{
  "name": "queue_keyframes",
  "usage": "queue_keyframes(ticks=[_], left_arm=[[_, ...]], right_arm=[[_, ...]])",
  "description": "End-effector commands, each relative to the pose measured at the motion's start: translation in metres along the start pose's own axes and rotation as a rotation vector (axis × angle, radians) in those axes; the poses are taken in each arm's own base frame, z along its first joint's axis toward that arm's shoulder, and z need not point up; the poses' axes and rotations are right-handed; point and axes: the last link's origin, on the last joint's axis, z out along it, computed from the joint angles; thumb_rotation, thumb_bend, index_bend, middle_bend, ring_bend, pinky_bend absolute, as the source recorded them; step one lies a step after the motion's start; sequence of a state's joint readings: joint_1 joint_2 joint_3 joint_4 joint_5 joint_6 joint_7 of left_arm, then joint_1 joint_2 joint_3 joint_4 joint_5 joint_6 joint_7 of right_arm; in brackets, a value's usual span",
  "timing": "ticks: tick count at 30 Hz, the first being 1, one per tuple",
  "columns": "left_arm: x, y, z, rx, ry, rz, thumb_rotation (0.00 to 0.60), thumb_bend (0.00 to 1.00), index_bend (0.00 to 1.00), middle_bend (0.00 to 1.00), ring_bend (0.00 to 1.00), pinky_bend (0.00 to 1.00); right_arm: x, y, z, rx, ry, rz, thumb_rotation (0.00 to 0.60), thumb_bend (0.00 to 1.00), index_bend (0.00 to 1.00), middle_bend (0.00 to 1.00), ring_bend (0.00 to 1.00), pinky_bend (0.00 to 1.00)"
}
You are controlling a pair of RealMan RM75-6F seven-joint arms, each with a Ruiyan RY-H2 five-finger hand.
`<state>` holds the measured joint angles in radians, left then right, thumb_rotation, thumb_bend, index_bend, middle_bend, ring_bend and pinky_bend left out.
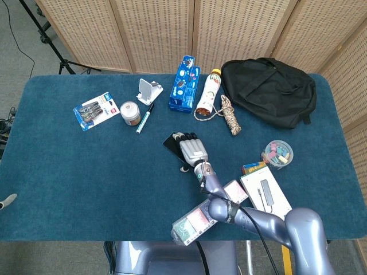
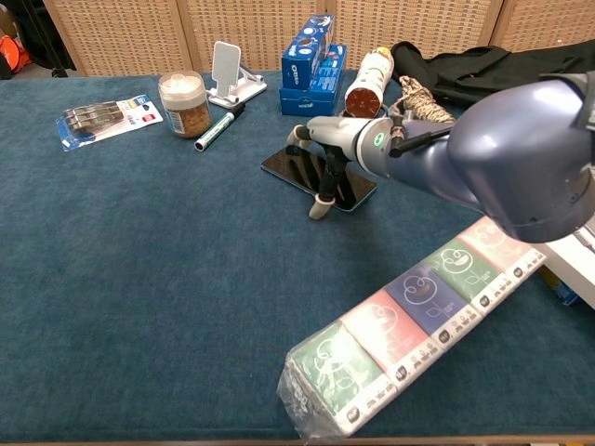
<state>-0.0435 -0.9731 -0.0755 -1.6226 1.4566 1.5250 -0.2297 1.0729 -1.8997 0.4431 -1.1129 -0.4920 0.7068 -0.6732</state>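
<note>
Phone (image 2: 302, 170): thin black slab with a glossy dark screen, face up, lying flat on the blue desk. Its long axis runs diagonally, one end toward the far left, the other toward the near right. It sits near the middle of the desk, somewhat closer to the far edge than the near edge. In the head view only its far-left end and a strip along its near-left side show; the remainder is covered. In the chest view the far-left end and the near-right end show, while the middle part is crossed by fingers. The screen reflects light, and no picture on it can be made out. The thumb tip stands beside its near edge.
</note>
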Motion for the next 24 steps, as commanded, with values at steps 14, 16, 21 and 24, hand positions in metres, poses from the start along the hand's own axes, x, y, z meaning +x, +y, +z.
queue_keyframes(ticks=[14,16,21,24], left_arm=[[0.000,0.000,0.000,0.002,-0.004,0.000,0.600,0.00,0.00,0.00,0.00,0.00],[-0.001,0.000,0.000,0.001,-0.005,0.002,0.600,0.00,0.00,0.00,0.00,0.00],[-0.002,0.001,0.000,0.000,-0.008,0.005,0.600,0.00,0.00,0.00,0.00,0.00],[-0.003,0.002,0.000,-0.002,-0.011,0.007,0.600,0.00,0.00,0.00,0.00,0.00]], right_arm=[[0.004,-0.013,-0.005,0.042,-0.132,0.154,0.600,0.00,0.00,0.10,0.16,0.10],[0.005,-0.014,-0.008,0.056,-0.152,0.162,0.600,0.00,0.00,0.11,0.17,0.10],[0.009,-0.012,-0.017,0.085,-0.208,0.150,0.600,0.00,0.00,0.16,0.21,0.13],[0.012,-0.009,-0.022,0.088,-0.231,0.132,0.600,0.00,0.02,0.18,0.23,0.16]])
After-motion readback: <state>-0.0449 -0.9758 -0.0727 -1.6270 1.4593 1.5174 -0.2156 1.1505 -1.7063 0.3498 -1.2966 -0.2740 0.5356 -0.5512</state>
